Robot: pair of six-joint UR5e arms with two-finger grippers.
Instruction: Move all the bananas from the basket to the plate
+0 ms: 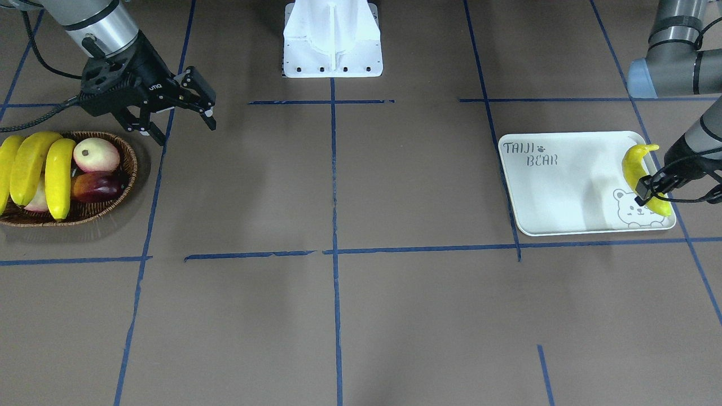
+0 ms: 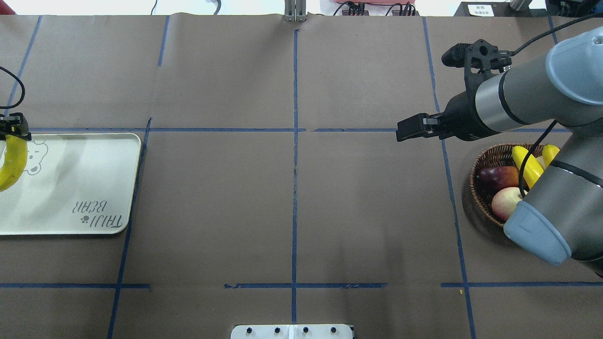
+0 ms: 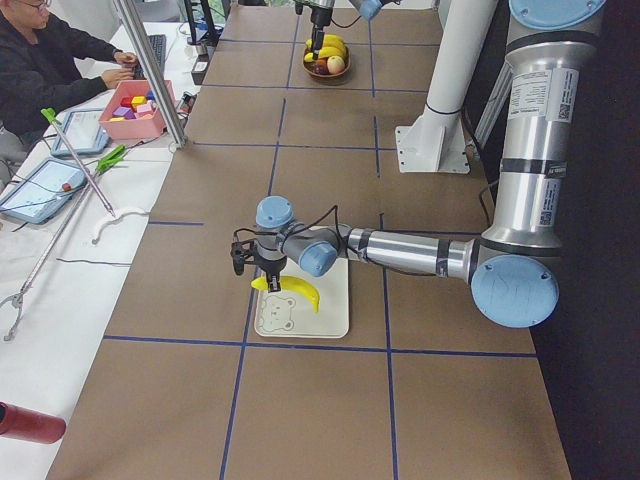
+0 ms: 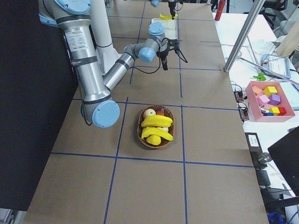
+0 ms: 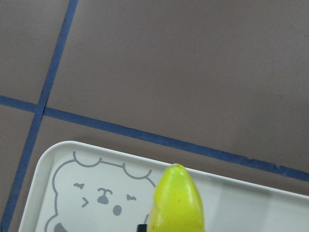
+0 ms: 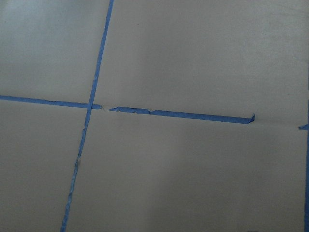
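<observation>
The white plate point(image 1: 564, 186) with "TAIJI BEAR" lettering lies at the robot's left. My left gripper point(image 1: 648, 192) is shut on a yellow banana point(image 1: 634, 163) and holds it low over the plate's bear-face end. That banana also shows in the overhead view point(image 2: 12, 165) and in the left wrist view point(image 5: 176, 203). Whether it touches the plate I cannot tell. The wicker basket point(image 1: 128, 155) at the robot's right holds three bananas point(image 1: 59, 177). My right gripper point(image 1: 185, 131) is open and empty, just beside and above the basket's rim.
A pale apple point(image 1: 96, 153) and a dark red fruit point(image 1: 96, 187) lie in the basket beside the bananas. The white robot mount point(image 1: 333, 39) stands at the table's robot side. In the left side view an operator sits at a side table with a pink box point(image 3: 135, 105).
</observation>
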